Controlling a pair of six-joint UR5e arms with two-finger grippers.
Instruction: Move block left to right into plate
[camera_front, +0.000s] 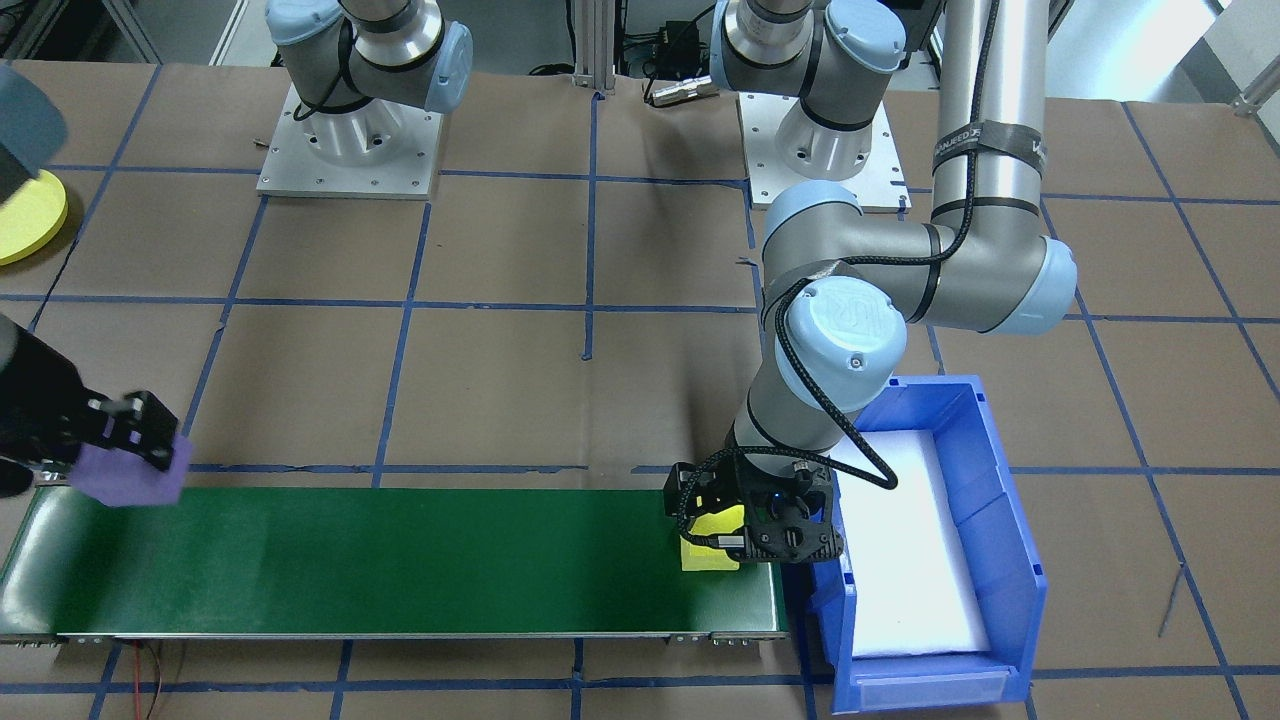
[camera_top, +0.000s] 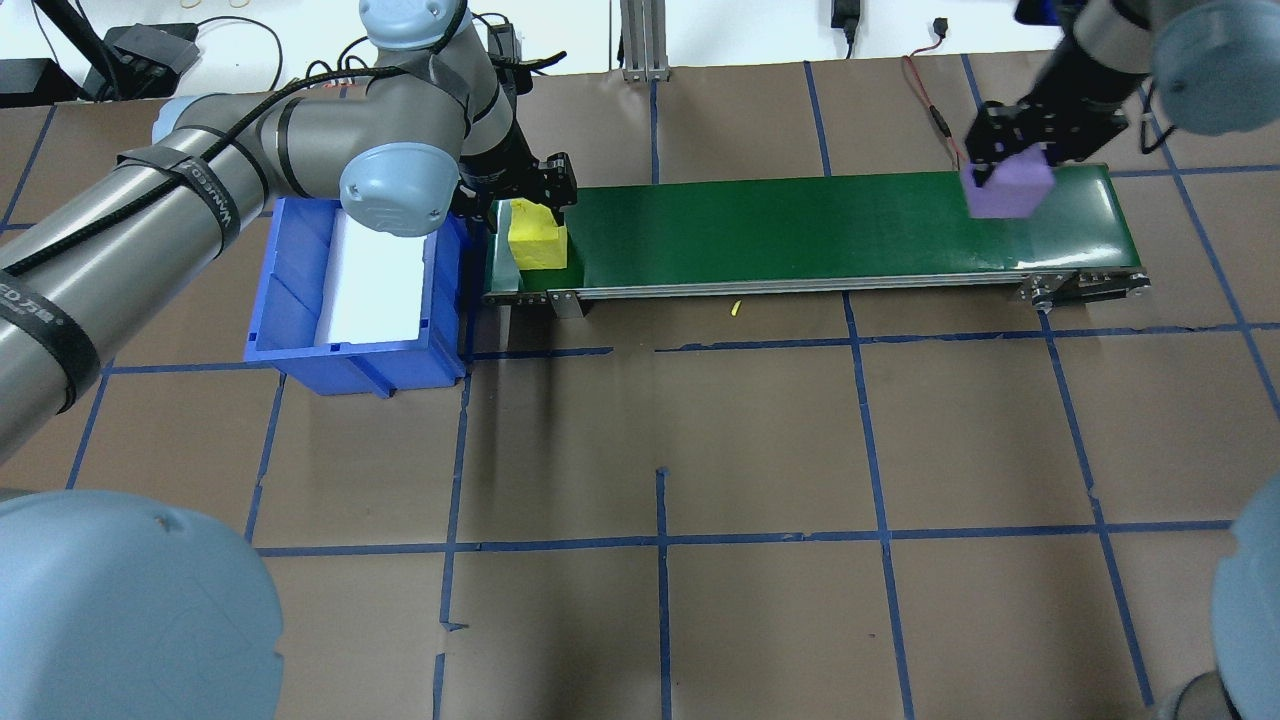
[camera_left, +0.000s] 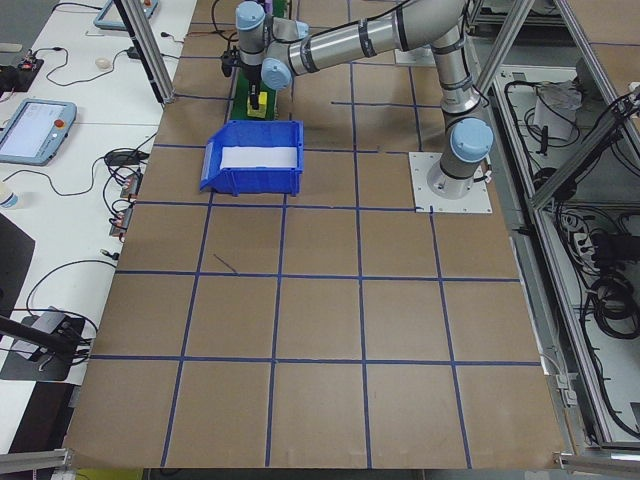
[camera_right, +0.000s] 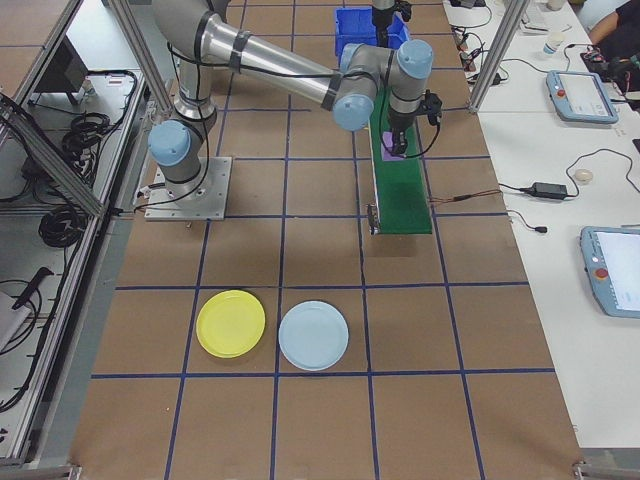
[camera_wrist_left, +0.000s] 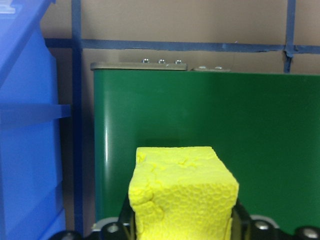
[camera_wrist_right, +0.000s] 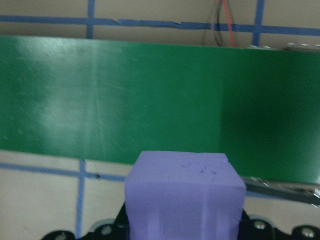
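Observation:
A yellow foam block is at the left end of the green conveyor belt, and my left gripper is shut on it. The left wrist view shows the yellow block between the jaws, over the belt. I cannot tell whether it touches the belt. My right gripper is shut on a purple block at the belt's right end, and the purple block hangs over the belt's edge. The yellow plate lies on the table far from the belt, at the right end.
A blue bin with a white foam liner stands against the belt's left end, beside my left gripper. A light blue plate lies next to the yellow one. Blue tape lines grid the brown tabletop.

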